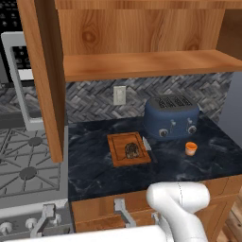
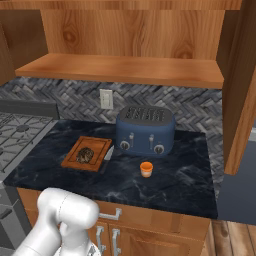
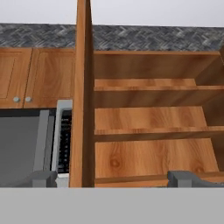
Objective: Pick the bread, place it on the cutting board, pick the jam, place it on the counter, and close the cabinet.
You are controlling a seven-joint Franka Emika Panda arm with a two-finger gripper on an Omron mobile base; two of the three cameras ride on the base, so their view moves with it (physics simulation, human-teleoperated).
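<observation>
both cabinet (image 3: 148,118) doors open (edge-on door ahead), bread (image 1: 132,150) on cutting board (image 1: 118,158), jam (image 1: 191,148) on counter (image 1: 94,160), gripper (image 3: 118,178) fingers apart.

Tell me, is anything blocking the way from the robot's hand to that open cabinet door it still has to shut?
Nothing visible does. In the hand view the open cabinet door stands edge-on straight ahead of the end effector, with only open air before the bare shelves.
</observation>
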